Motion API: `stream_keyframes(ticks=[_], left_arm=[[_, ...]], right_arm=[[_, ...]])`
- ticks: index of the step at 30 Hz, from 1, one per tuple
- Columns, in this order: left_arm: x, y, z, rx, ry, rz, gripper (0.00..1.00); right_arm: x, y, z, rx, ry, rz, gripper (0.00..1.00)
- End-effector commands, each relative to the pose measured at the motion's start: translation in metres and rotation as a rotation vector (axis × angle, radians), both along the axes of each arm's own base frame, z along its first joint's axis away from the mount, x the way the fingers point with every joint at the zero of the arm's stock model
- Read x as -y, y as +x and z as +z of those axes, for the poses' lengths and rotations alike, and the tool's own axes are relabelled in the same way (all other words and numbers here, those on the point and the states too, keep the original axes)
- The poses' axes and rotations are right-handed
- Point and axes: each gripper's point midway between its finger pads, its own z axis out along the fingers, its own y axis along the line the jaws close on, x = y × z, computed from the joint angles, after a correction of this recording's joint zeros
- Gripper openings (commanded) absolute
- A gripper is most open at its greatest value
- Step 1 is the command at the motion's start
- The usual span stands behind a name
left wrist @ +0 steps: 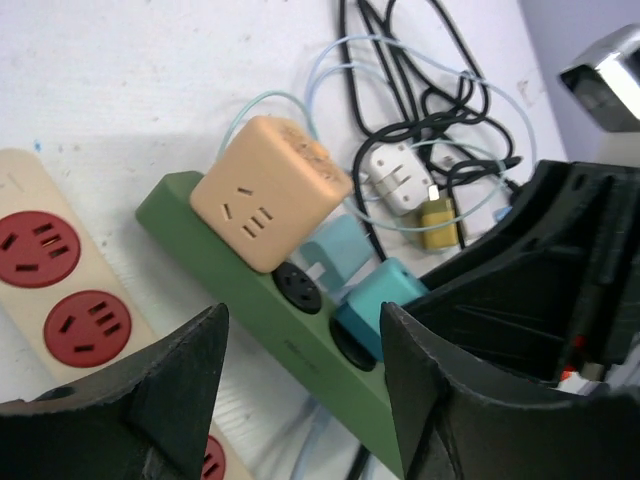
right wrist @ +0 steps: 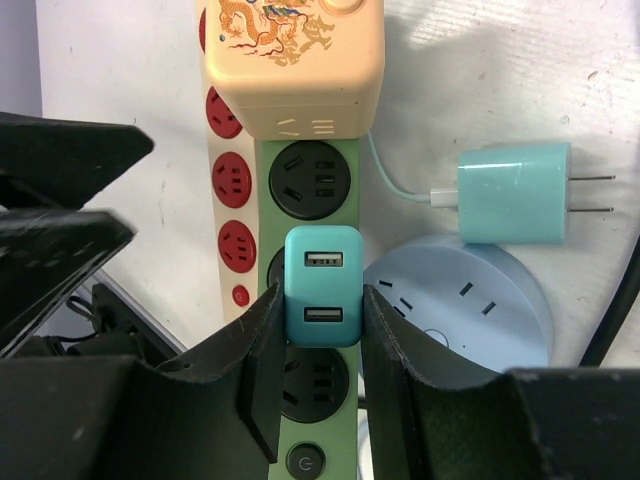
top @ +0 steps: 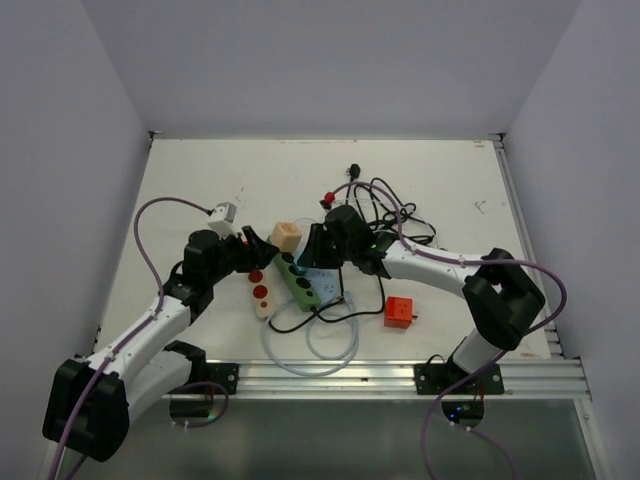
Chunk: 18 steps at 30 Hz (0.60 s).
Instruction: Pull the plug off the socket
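Item: teal USB plug (right wrist: 322, 285), seated midway along the green power strip (left wrist: 215, 268) on the surface, clamped by the right pincer (right wrist: 322, 312); left pincer (left wrist: 300, 335) gaping, holding nothing; risk: strip, if unpinned, lifts with the pull.

We see bright, even light from above; soft shadows fall on the white table (top: 250, 170); wrist views look sharp.

Pale grey walls (top: 320, 60) are enclosing a white table (top: 230, 170) at the back and on both sides. Soft, even light is falling on the tabletop, and a metal rail (top: 380, 378) is running along its near edge, another along its right.
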Motion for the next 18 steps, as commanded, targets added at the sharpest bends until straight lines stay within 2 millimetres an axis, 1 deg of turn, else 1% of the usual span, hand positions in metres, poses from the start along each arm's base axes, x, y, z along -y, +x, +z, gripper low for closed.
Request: stream_keyframes(ticks=[1,2,3,4,6,7,8,9,10,11,14,16,17,18], left_arm=[[0.011,0.000,0.029,0.089,-0.083,-0.047,0.66],[0.013,-0.003,0.027,0.071,-0.102,-0.049,0.70],[0.014,-0.005,0.025,0.060,-0.115,-0.052,0.71],[0.016,-0.009,0.018,0.028,-0.127,-0.064,0.73],[0.021,-0.014,0.010,-0.024,-0.169,-0.068,0.74],[0.021,-0.020,-0.003,-0.076,-0.181,-0.061,0.75],[0.021,-0.021,-0.008,-0.093,-0.183,-0.057,0.75],[0.020,-0.022,-0.013,-0.102,-0.183,-0.054,0.75],[0.017,-0.024,-0.024,-0.129,-0.171,-0.033,0.75],[0.016,-0.026,-0.031,-0.153,-0.173,-0.022,0.76],[0.014,-0.027,-0.036,-0.164,-0.181,-0.002,0.78],[0.013,-0.023,-0.033,-0.147,-0.189,0.015,0.81],[0.013,-0.021,-0.032,-0.142,-0.197,0.024,0.82],[0.013,-0.020,-0.032,-0.142,-0.199,0.028,0.83]], right_arm=[[-0.018,0.013,0.070,0.126,0.191,0.009,0.00],[-0.017,0.014,0.071,0.128,0.195,0.005,0.00],[-0.018,0.014,0.071,0.128,0.197,0.006,0.00],[-0.017,0.015,0.073,0.129,0.201,0.000,0.00],[-0.017,0.014,0.072,0.129,0.208,-0.012,0.00],[-0.016,0.016,0.075,0.130,0.220,-0.024,0.00],[-0.014,0.015,0.071,0.127,0.218,-0.029,0.00],[-0.015,0.015,0.074,0.139,0.233,-0.029,0.00],[-0.015,0.015,0.074,0.141,0.240,-0.031,0.00],[-0.013,0.014,0.072,0.140,0.238,-0.033,0.00],[-0.014,0.011,0.071,0.145,0.263,-0.029,0.00],[-0.018,0.009,0.073,0.150,0.284,-0.017,0.00],[-0.019,0.005,0.070,0.148,0.283,-0.011,0.00],[-0.021,0.004,0.073,0.160,0.293,-0.008,0.00]])
